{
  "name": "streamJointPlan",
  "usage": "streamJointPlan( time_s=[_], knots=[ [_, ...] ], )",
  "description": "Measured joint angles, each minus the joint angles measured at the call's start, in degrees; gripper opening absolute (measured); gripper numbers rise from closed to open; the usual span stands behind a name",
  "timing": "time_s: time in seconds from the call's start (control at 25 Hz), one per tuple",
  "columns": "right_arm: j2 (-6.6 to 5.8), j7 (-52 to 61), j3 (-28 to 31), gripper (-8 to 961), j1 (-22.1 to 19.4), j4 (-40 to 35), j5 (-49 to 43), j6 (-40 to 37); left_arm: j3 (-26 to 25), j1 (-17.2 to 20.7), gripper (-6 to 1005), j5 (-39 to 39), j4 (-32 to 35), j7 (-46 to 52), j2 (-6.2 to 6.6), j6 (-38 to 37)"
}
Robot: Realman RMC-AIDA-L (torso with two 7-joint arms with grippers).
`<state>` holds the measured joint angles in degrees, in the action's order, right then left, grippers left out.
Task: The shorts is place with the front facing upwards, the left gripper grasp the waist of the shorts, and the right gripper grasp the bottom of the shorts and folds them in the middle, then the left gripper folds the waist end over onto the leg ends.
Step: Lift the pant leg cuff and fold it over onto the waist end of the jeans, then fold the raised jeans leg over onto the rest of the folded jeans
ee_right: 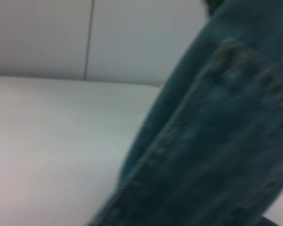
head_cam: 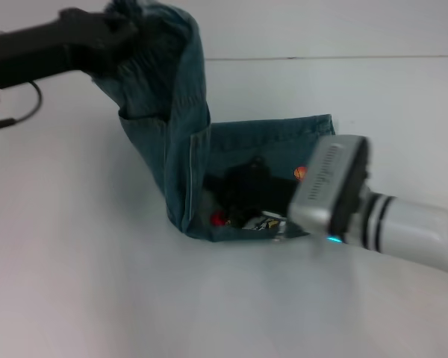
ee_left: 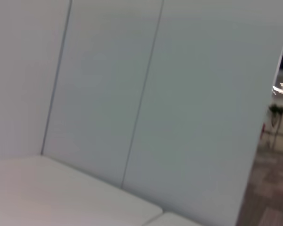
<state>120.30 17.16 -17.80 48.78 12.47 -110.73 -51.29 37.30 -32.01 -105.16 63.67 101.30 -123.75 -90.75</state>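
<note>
Blue denim shorts (head_cam: 263,145) lie partly flat on the white table (head_cam: 97,283). Their waist end (head_cam: 160,52) is lifted high at the back left and hangs from my left gripper (head_cam: 118,31), which is shut on it. The leg end stays on the table, with small red and orange patches showing. My right gripper (head_cam: 243,195) reaches in from the right and sits low over that flat part, near the front edge of the cloth. The right half of the right wrist view is mostly denim (ee_right: 217,141) with a stitched seam. In the left wrist view neither shorts nor gripper appears.
The table's bare white surface (ee_right: 52,141) spreads to the left of and in front of the shorts. Grey wall panels (ee_left: 141,84) stand behind the table. A black cable (head_cam: 26,112) trails from the left arm at the far left.
</note>
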Motion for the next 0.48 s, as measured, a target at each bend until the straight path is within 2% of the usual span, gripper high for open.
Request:
streamJointPlan(
  time_s=[0.24,0.28,0.32,0.48],
  knots=[
    [-0.40,4.50,-0.65,5,-9.21,-10.01,-0.06,-12.26,10.66,0.99,132,-0.06,-0.11,-0.15,-0.04,5.67],
    [-0.49,7.99,-1.53,5,-12.66,-15.27,-0.08,-18.09,12.38,1.04,133,-0.06,-0.19,-0.16,-0.06,6.62],
    [-0.49,7.99,-1.53,5,-12.66,-15.27,-0.08,-18.09,14.30,1.08,134,-0.07,-0.28,-0.16,-0.07,7.67],
    [-0.75,16.21,-3.70,6,-19.62,-27.00,-0.09,-28.19,21.04,0.71,140,-0.07,-1.35,-0.29,-0.23,11.72]
  ],
)
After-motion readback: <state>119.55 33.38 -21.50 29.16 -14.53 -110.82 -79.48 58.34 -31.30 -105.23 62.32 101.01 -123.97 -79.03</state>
